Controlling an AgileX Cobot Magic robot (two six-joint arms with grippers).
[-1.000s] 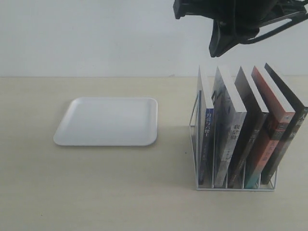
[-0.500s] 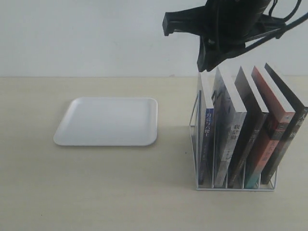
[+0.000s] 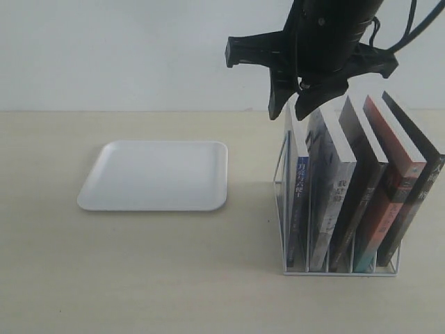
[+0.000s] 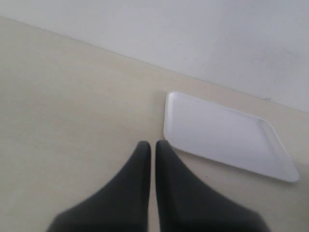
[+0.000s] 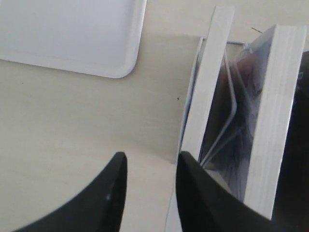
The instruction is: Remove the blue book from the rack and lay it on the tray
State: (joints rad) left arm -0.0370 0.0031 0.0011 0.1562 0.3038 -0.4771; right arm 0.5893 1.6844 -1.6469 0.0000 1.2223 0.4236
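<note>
The blue book (image 3: pixel 297 182) stands in the leftmost slot of the white wire rack (image 3: pixel 341 271), its blue-and-white spine facing front. My right gripper (image 3: pixel 288 113) hangs open just above that book's top edge, one finger on each side. In the right wrist view the blue book's white page edge (image 5: pixel 210 82) runs up to one of my fingertips (image 5: pixel 186 162), while the open right gripper (image 5: pixel 152 162) has only table showing in its gap. The white tray (image 3: pixel 156 174) lies flat to the left. My left gripper (image 4: pixel 153 143) is shut, empty, above the table short of the tray (image 4: pixel 227 135).
Four more books fill the rack: a thicker grey-white book (image 3: pixel 334 188), a dark one (image 3: pixel 361 195), a red-orange one (image 3: pixel 389 188) and a black one (image 3: pixel 421 188), all leaning right. A rack divider wire (image 5: pixel 231 106) stands between the blue book and its neighbour.
My right arm has come down and to the left, from above the middle books to just over the blue book's top edge. Books and tray have not moved.
</note>
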